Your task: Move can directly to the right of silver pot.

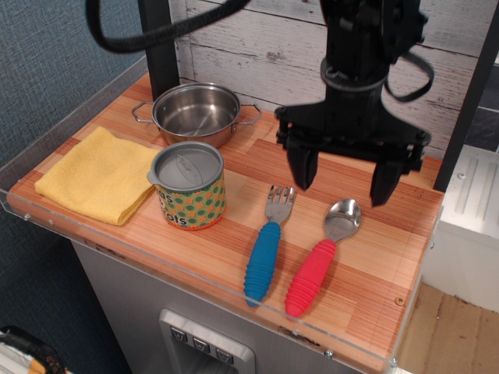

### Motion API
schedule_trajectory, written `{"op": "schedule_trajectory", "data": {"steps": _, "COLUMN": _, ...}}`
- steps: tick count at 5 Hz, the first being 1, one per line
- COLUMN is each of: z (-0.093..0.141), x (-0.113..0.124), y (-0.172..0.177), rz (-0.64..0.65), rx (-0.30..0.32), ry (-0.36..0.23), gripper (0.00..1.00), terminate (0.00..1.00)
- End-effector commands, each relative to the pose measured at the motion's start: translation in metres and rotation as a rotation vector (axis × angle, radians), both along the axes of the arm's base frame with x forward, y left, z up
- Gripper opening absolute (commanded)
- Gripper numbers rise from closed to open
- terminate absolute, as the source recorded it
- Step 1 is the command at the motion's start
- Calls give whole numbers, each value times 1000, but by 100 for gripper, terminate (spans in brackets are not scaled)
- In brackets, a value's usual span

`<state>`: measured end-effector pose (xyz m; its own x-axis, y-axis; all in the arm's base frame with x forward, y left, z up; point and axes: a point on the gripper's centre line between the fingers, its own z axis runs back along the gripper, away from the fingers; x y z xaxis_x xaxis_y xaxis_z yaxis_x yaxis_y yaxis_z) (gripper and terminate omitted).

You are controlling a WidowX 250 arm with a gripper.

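While the can (188, 185) shows its lettering, the gripper (343, 179) gapes.

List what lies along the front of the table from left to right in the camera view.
Yellow cloth → can → blue-handled fork → red-handled spoon.

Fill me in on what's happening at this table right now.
One robot arm hangs over the wooden table with its gripper open and holding nothing, above the fork and spoon. The can it has to move sits untouched in front of the silver pot, beside a yellow cloth. The spot to the right of the pot is bare wood, so the move has not yet begun.
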<state>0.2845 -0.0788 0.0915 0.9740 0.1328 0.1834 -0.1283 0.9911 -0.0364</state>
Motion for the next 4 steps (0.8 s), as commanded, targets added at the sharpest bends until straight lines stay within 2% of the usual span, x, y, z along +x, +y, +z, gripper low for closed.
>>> {"op": "schedule_trajectory", "data": {"steps": 1, "z": 18, "x": -39, "y": 49, "rz": -169, "rx": 49, "ry": 64, "gripper": 100, "terminate": 0}}
{"op": "schedule_trajectory", "data": {"steps": 2, "z": 17, "x": -63, "y": 83, "rz": -228, "rx": 55, "ry": 106, "gripper": 100, "terminate": 0}}
{"op": "schedule_trajectory", "data": {"steps": 3, "z": 16, "x": -77, "y": 109, "rz": -309, "rx": 79, "ry": 142, "gripper": 100, "terminate": 0}}
{"op": "schedule_trajectory", "data": {"steps": 4, "z": 7, "x": -81, "y": 131, "rz": -327, "rx": 84, "ry": 137, "gripper": 100, "terminate": 0}}
